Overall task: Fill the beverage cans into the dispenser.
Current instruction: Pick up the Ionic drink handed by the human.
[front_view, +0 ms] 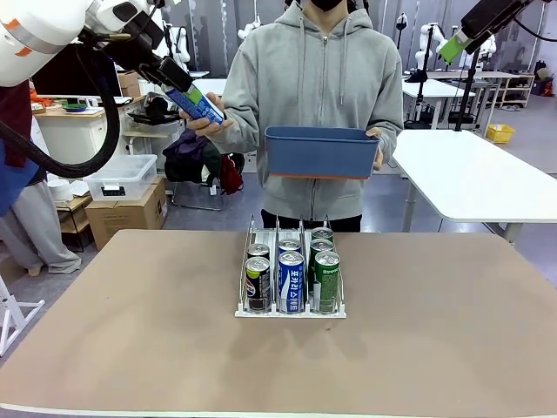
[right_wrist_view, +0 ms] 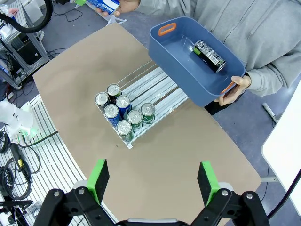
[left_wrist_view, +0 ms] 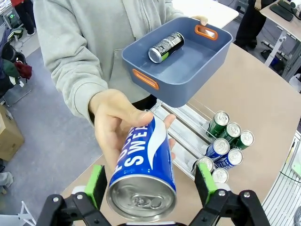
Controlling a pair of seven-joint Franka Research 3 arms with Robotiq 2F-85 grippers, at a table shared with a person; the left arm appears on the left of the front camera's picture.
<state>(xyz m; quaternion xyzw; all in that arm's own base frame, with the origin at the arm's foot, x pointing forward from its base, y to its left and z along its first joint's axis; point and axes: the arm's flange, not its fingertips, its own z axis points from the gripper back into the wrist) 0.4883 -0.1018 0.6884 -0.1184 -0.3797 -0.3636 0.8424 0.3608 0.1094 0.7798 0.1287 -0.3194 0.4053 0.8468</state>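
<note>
A person's hand (left_wrist_view: 113,122) holds out a blue can with white lettering (left_wrist_view: 141,174), silver top toward me. My left gripper (left_wrist_view: 150,183) stands around it, one green pad on each side, a small gap still showing on the right. In the front view this gripper (front_view: 178,83) and the can (front_view: 196,103) are high at the left. The dispenser (front_view: 248,313) stands mid-table holding several cans: black (front_view: 258,283), blue (front_view: 291,280) and green (front_view: 326,279). My right gripper (right_wrist_view: 153,181) hangs open high above the table, empty.
The person's other hand holds a blue bin (front_view: 320,152) over the table's far edge, with one dark can (left_wrist_view: 165,47) lying in it. The rear halves of the dispenser lanes (right_wrist_view: 155,87) are bare. A white table (front_view: 487,174) stands at the right.
</note>
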